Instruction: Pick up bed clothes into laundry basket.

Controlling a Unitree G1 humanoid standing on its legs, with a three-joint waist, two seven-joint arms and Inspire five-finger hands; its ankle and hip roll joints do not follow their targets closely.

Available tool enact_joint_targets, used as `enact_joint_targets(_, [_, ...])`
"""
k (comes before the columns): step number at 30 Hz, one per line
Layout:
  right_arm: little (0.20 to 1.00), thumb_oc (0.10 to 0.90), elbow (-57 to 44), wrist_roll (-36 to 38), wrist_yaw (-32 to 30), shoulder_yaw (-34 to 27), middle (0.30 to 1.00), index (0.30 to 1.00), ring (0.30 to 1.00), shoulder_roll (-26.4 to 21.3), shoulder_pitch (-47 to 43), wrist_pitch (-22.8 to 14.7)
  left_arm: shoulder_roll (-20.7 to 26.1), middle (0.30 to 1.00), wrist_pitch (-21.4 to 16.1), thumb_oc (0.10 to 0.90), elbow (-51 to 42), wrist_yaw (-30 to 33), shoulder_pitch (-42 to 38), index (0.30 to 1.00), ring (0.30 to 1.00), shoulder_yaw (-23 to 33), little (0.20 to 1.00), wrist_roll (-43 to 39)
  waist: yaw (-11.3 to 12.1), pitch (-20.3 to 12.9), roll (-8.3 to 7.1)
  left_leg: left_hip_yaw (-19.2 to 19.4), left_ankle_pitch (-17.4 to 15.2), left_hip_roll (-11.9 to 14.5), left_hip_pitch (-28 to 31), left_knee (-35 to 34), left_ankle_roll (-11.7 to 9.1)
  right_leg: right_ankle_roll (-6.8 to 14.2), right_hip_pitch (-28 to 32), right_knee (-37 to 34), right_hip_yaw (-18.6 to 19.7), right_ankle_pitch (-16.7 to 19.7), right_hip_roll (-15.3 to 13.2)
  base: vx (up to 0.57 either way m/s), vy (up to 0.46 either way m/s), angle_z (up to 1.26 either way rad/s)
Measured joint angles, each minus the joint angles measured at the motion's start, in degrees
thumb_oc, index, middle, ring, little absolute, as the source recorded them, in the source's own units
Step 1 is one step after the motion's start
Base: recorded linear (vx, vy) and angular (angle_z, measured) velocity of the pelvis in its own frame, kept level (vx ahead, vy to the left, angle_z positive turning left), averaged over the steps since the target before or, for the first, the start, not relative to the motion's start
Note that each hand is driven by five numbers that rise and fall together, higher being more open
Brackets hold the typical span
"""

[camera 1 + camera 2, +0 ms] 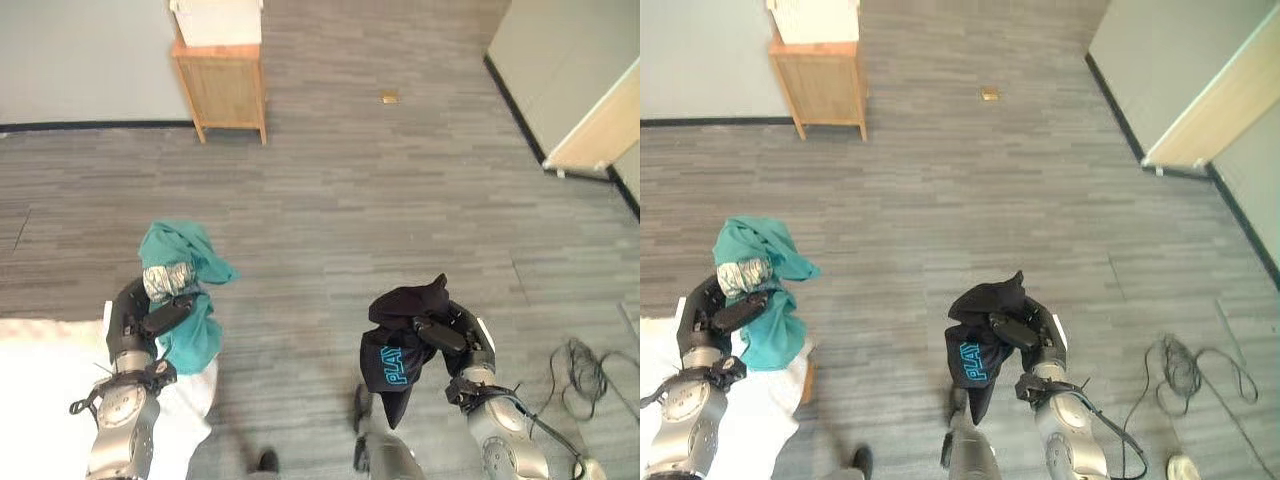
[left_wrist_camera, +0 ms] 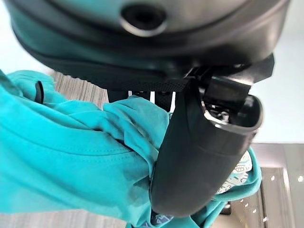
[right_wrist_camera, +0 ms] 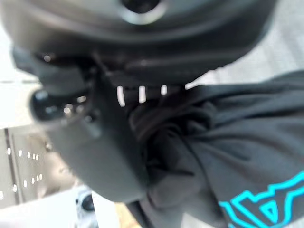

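Currently left hand [image 1: 135,325] grips teal garment [image 1: 190,290], right hand [image 1: 462,335] grips black shirt [image 1: 400,350]; both held above floor [image 1: 350,200], well apart.

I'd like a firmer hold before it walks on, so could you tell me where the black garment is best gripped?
At the bunched upper fold of the black garment, coming from the side. The right robot hand already pinches it there, and the printed part hangs loose below, so a lower grip would likely slip.

Two garments, one teal [image 1: 190,290], one black [image 1: 400,345], one wooden cabinet [image 1: 222,85]
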Motion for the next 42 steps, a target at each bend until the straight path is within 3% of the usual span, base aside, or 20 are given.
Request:
enact_joint_targets(2, [0.3,0.4,-0.39,0.25,-0.08,-1.57,0.3,0.3,0.3,-2.03,-0.65,-0.08,-1.09,0.3,-0.19,0.4,-0.32,-0.27,-0.5,0.3,0.3,-2.13,0.3,-0.17,3.98,1.14,0.14,-4.28,4.98,-3.34,-14.27,29.62,2.53,-1.72,2.08,0.65,1.25,-2.01,2.29,0.46,-0.184,-0.42])
enact_joint_targets(4, [0.3,0.4,-0.09,0.4,-0.85,-1.14,0.3,0.3,0.3,-1.85,-2.81,0.27,-1.71,0.3,0.45,0.4,-0.19,-1.45,1.03,0.3,0.3,-2.38,0.3,-0.44,5.48,2.02,-1.18,-2.38,4.19,-7.21,-17.57,30.4,2.66,-3.2,6.79,-1.95,3.26,-4.38,3.23,0.62,-0.049,-0.52])
enact_joint_targets(8, [0.3,0.4,-0.33,1.54,-1.04,-1.33,0.3,0.3,0.3,-1.74,-5.87,-0.06,-3.88,0.3,0.63,0.4,-0.43,-3.05,2.48,0.3,0.3,-2.29,0.3,-2.25,8.85,3.27,-0.84,4.92,3.8,-8.91,-21.35,8.88,3.07,-1.26,18.39,-9.71,5.09,-6.91,5.18,0.77,0.114,-0.33])
enact_joint_targets(10, [0.3,0.4,-0.3,1.59,-1.1,-0.12,0.3,0.3,0.3,-2.32,-7.34,-0.43,-4.06,0.3,0.46,0.4,-0.29,-3.41,2.53,0.3,0.3,-2.21,0.3,-2.26,11.72,2.62,0.08,5.74,7.04,-9.47,-20.57,-17.7,3.29,-1.11,22.16,-11.51,6.38,-8.93,6.2,0.7,0.136,-0.44])
enact_joint_targets(14, [0.3,0.4,-0.51,1.45,-0.66,6.27,0.3,0.3,0.3,-2.61,-8.31,-0.02,-4.44,0.3,0.53,0.4,-0.03,-2.57,2.64,0.3,0.3,-1.4,0.3,-2.18,14.79,0.02,0.89,8.4,11.98,-12.24,-21.75,-22.57,7.16,1.68,32.72,-12.2,7.05,-17.17,5.99,0.98,0.345,-0.23])
enact_joint_targets(17, [0.3,0.4,-2.97,0.71,0.54,8.27,0.3,0.3,0.3,-0.93,-6.85,0.92,-4.5,0.3,0.72,0.4,-0.18,-2.01,2.08,0.3,0.3,-2.06,0.3,-1.95,14.29,-0.61,-0.2,10.78,20.0,-13.61,-17.9,-20.61,9.65,6.5,26.59,11.21,6.24,-17.98,2.54,0.51,0.341,0.0])
enact_joint_targets(18, [0.3,0.4,-3.28,0.57,1.36,8.88,0.3,0.3,0.3,-0.39,-6.46,1.0,-4.23,0.3,0.73,0.4,-0.34,-2.01,2.63,0.3,0.3,-2.15,0.3,-1.95,14.79,-0.77,-0.35,11.28,21.35,-14.39,-15.16,-20.07,13.87,8.03,24.23,21.25,5.0,-16.95,-0.09,0.68,0.521,-0.28])
enact_joint_targets(20, [0.3,0.4,-5.13,-0.05,1.61,8.54,0.3,0.3,0.3,2.29,-7.34,1.19,-3.74,0.3,1.08,0.4,-0.65,-1.26,0.65,0.3,0.3,-2.42,0.3,-2.0,11.74,-0.33,-0.61,10.23,14.99,-16.72,-13.11,-14.26,14.24,12.2,13.94,49.61,5.56,0.59,-4.86,0.72,0.507,0.11])
enact_joint_targets(24, [0.3,0.4,-7.26,-0.59,1.71,8.11,0.3,0.3,0.3,2.73,-8.06,1.09,-3.1,0.3,1.21,0.4,-2.15,-1.98,-5.07,0.3,0.3,-4.2,0.3,-0.82,7.4,2.51,5.34,0.88,12.78,-12.74,1.31,-22.55,12.88,7.09,0.55,54.59,-1.27,-4.96,-3.52,0.75,0.209,0.27])
enact_joint_targets(26, [0.3,0.4,-7.68,-0.62,1.76,8.35,0.3,0.3,0.3,1.86,-7.17,1.15,-3.21,0.3,1.09,0.4,-2.53,-2.5,-6.44,0.3,0.3,-4.68,0.3,-0.26,5.66,2.51,5.93,-1.49,10.24,-11.69,5.32,-24.62,9.92,8.12,-4.12,52.94,-1.6,-7.16,-1.71,0.79,-0.038,0.75])
enact_joint_targets(27, [0.3,0.4,-7.83,-0.68,2.79,7.8,0.3,0.3,0.3,1.38,-5.57,1.06,-3.01,0.3,0.7,0.4,-2.23,-3.15,-7.52,0.3,0.3,-5.24,0.3,0.09,3.49,2.44,5.58,-1.36,5.28,-10.63,8.86,-25.4,8.94,7.16,-8.38,43.9,-4.03,-9.47,-0.91,0.96,-0.173,0.98])
enact_joint_targets(29, [0.3,0.4,-7.11,-0.77,3.14,6.78,0.3,0.3,0.3,0.9,-3.47,1.02,-1.72,0.3,0.71,0.4,-2.39,-3.69,-7.48,0.3,0.3,-5.79,0.3,0.12,1.36,1.58,3.68,-4.29,5.93,-11.86,13.16,-27.04,8.2,7.38,-10.98,27.11,-6.88,-9.27,-1.45,1.21,-0.195,1.18])
enact_joint_targets(30, [0.3,0.4,-5.04,-0.76,2.86,4.86,0.3,0.3,0.3,0.77,-1.32,1.0,-2.16,0.3,0.83,0.4,-1.84,-3.63,-7.09,0.3,0.3,-6.66,0.3,0.07,-0.77,0.49,3.16,-8.86,2.18,-11.52,17.1,-27.48,4.49,8.08,-10.39,7.33,-4.82,-9.51,1.06,1.01,-0.119,1.22])
enact_joint_targets(32, [0.3,0.4,-2.01,-0.89,1.92,3.06,0.3,0.3,0.3,0.89,1.06,1.38,-3.48,0.3,1.2,0.4,-1.19,-3.49,-6.89,0.3,0.3,-7.42,0.3,0.09,-1.49,-0.49,2.57,-10.98,0.96,-12.25,18.59,-23.09,3.09,5.64,-10.22,-9.13,-0.97,-7.5,3.6,0.87,-0.153,1.13])
enact_joint_targets(34, [0.3,0.4,-1.03,-1.43,1.44,2.59,0.3,0.3,0.3,0.04,3.45,2.01,-4.34,0.3,1.3,0.4,-0.15,-3.91,-4.84,0.3,0.3,-7.44,0.3,0.16,-2.61,-1.02,2.97,-11.92,0.39,-12.5,23.75,-20.1,2.65,2.75,-9.59,-9.75,-4.83,-3.77,4.04,0.63,-0.141,0.9])
enact_joint_targets(35, [0.3,0.4,0.13,-1.45,1.49,2.63,0.3,0.3,0.3,-0.7,3.68,2.07,-4.91,0.3,1.43,0.4,0.84,-4.23,-4.0,0.3,0.3,-7.39,0.3,0.21,-3.0,-1.53,3.78,-11.68,0.12,-12.24,25.44,-18.12,2.41,-2.93,-8.05,-9.02,-4.73,4.96,4.09,0.74,-0.174,0.58])
enact_joint_targets(37, [0.3,0.4,4.05,-1.68,1.15,2.67,0.3,0.3,0.3,-3.11,1.1,2.66,-6.18,0.3,2.27,0.4,1.22,-4.75,-1.94,0.3,0.3,-7.41,0.3,0.44,-2.16,-2.93,8.73,-9.54,1.23,-8.83,20.79,-0.13,-1.54,-7.17,-8.34,0.21,-4.76,6.75,6.73,0.72,-0.274,0.41])
enact_joint_targets(39, [0.3,0.4,3.62,-1.79,0.78,2.0,0.3,0.3,0.3,-3.96,-0.77,2.96,-4.62,0.3,2.38,0.4,0.1,-5.66,-2.73,0.3,0.3,-6.73,0.3,0.52,-0.72,-0.88,5.38,-1.32,3.36,-2.18,9.48,20.8,0.03,-7.22,-2.22,1.45,-1.56,0.9,7.05,0.54,-0.377,0.72])
enact_joint_targets(41, [0.3,0.4,3.47,-1.13,-0.18,1.19,0.3,0.3,0.3,-3.38,-4.31,2.43,-2.13,0.3,2.24,0.4,-0.67,-5.54,-2.94,0.3,0.3,-6.58,0.3,-0.04,2.48,1.74,-1.16,-0.26,3.0,-4.83,2.11,26.67,3.59,-6.54,6.03,-3.56,3.54,-0.26,4.0,0.52,-0.26,0.02])
enact_joint_targets(42, [0.3,0.4,3.35,-1.0,-0.61,1.18,0.3,0.3,0.3,-3.43,-5.83,2.31,-1.58,0.3,2.13,0.4,-0.68,-5.57,-2.82,0.3,0.3,-6.62,0.3,-0.04,3.69,1.78,-2.46,0.1,2.75,-5.54,-0.55,27.16,3.86,-7.74,7.86,-5.06,4.34,-1.51,3.31,0.58,-0.149,-0.5])
